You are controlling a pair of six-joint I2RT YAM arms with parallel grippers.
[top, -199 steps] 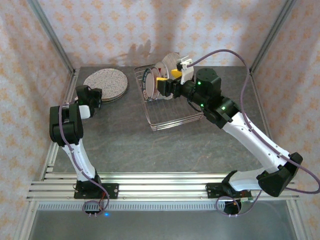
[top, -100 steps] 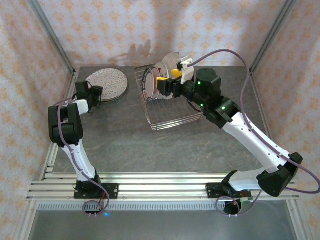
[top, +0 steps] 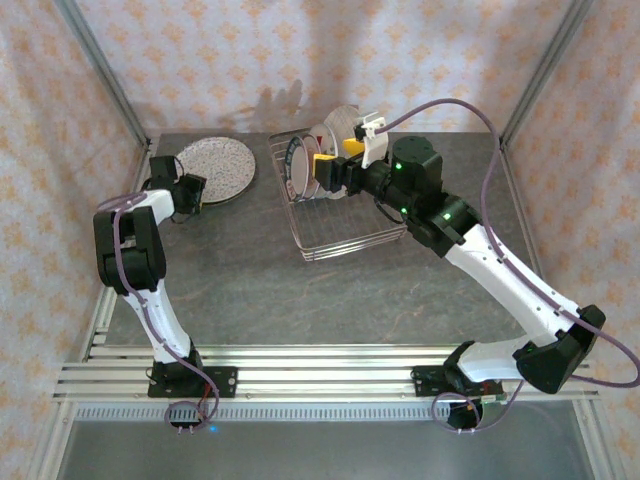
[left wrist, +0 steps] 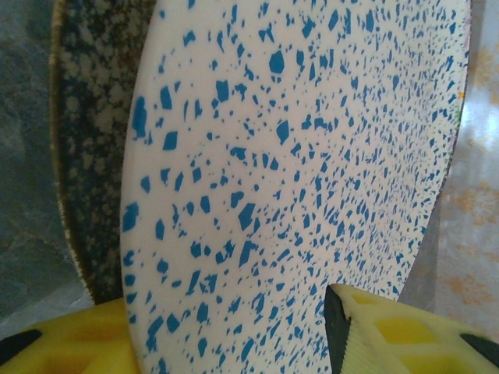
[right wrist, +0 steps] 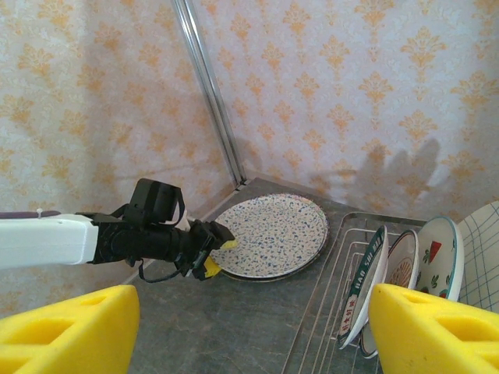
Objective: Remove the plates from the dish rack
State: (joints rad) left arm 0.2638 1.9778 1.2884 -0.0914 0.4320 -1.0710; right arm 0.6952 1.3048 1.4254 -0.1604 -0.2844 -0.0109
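Blue-speckled plate [left wrist: 296, 156] between the left fingers [left wrist: 70, 343]

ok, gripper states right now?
Left gripper: open, straddling the blue-speckled plate at its rim.
Right gripper: open, holding nothing.

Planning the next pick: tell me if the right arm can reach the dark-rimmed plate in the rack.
Probably yes: the right end effector hangs open well above the dark-rimmed plate, with nothing between them.

The near half of the table [top: 260, 290] lies bare. Along its far edge, the dish rack [top: 340, 232] of upright plates [top: 297, 172] and the far-left-corner speckled plate stack [top: 222, 163] obstruct, with a narrow gap between them.
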